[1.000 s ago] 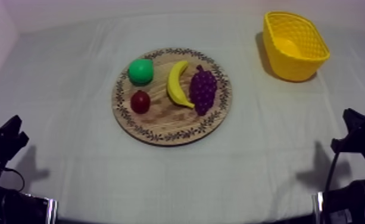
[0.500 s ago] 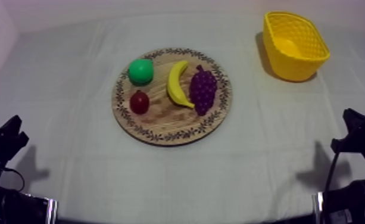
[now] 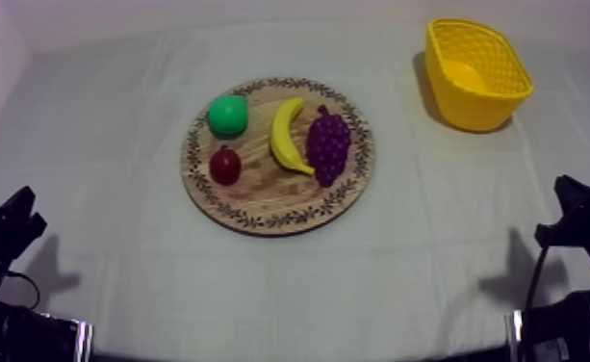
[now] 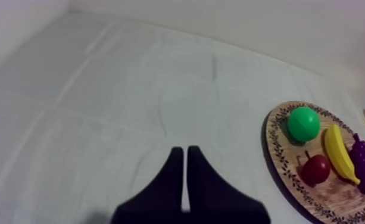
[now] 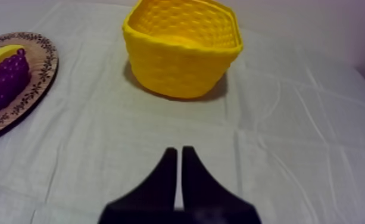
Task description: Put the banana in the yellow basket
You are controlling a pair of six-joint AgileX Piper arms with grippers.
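nothing has moved since the earlier frame; the banana (image 3: 289,135) lies on the wooden board (image 3: 260,207), grapes (image 3: 328,144) at its 3 o'clock; yellow basket (image 3: 478,72) at the board's 2 o'clock; left gripper (image 4: 182,150) and right gripper (image 5: 179,151) both closed on nothing

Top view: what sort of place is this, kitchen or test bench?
Likely a robot test bench, not a kitchen: cloth-covered table, toy banana on a wooden board, yellow basket, left hand and right hand parked shut.
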